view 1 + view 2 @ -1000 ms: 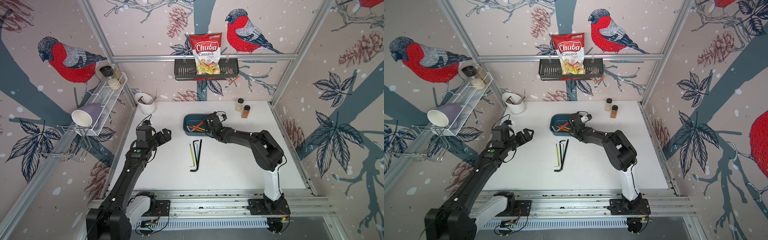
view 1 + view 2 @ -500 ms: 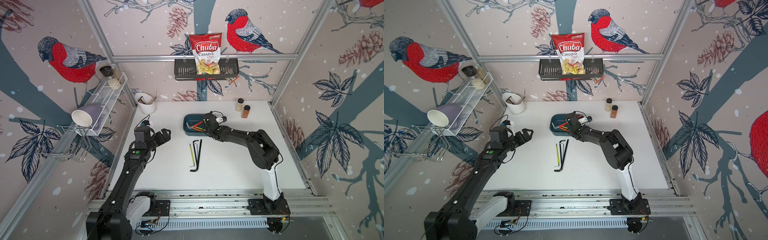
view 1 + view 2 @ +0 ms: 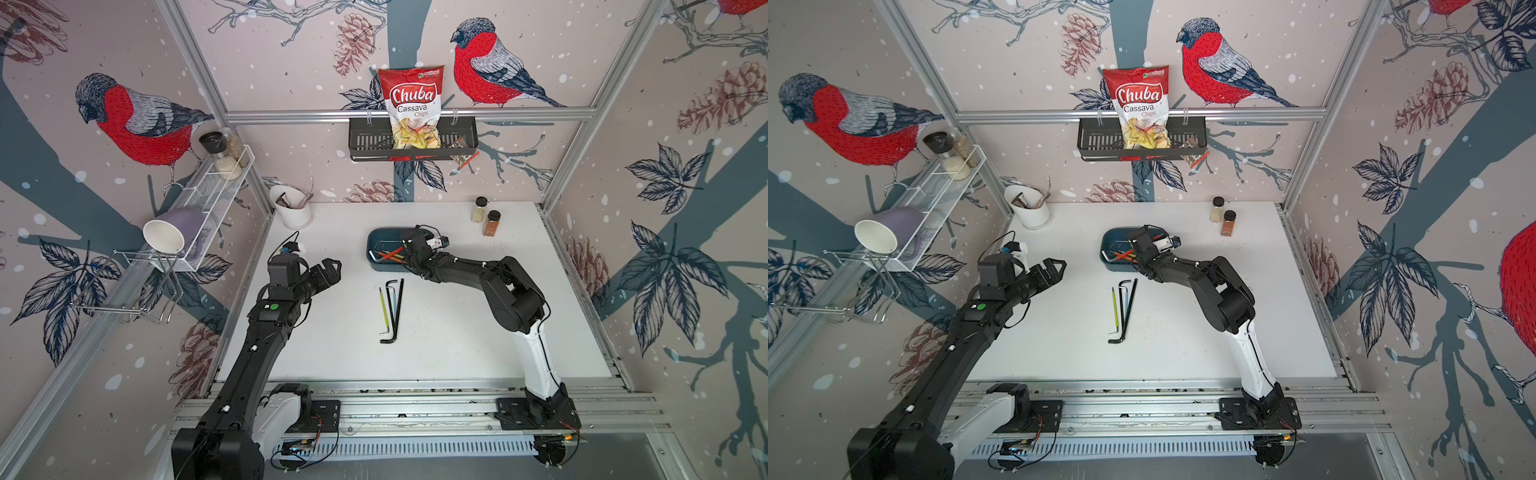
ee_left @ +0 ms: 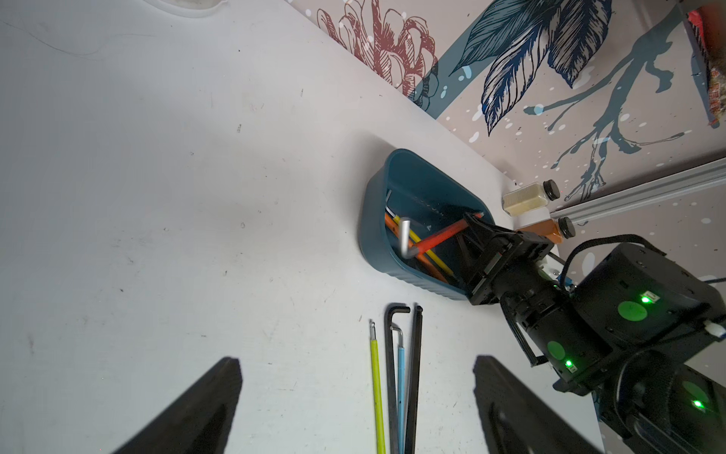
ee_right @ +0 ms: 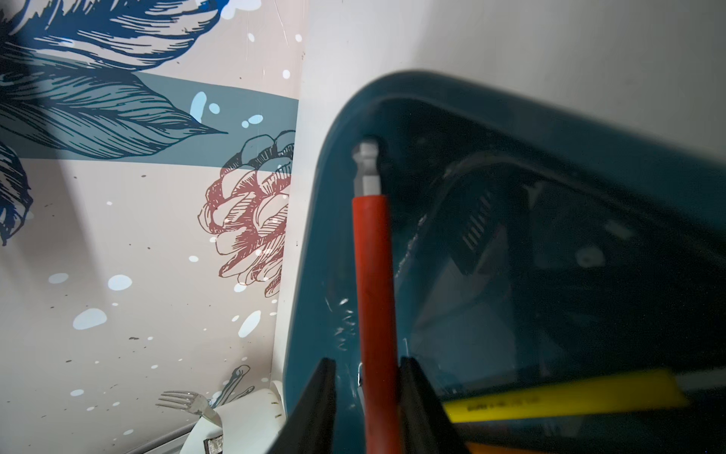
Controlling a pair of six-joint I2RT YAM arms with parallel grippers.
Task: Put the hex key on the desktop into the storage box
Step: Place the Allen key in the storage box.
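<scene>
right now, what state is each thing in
storage box, upright, holding several keys
red hex key, inside the storage box, tip at its wall
right gripper, open, jaws either side of the red hex key
left gripper, open, empty
four hex keys, lying flat on the desktop
two spice jars, upright, capped
purple mug, on its side

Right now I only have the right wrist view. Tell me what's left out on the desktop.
Observer: Four hex keys lie side by side on the desktop, on the robot's side of the storage box: yellow-green, black, blue, black.
Operator: Give me the left gripper.
Observer: The left gripper is open and empty, above the desktop to the left of those keys.
</scene>
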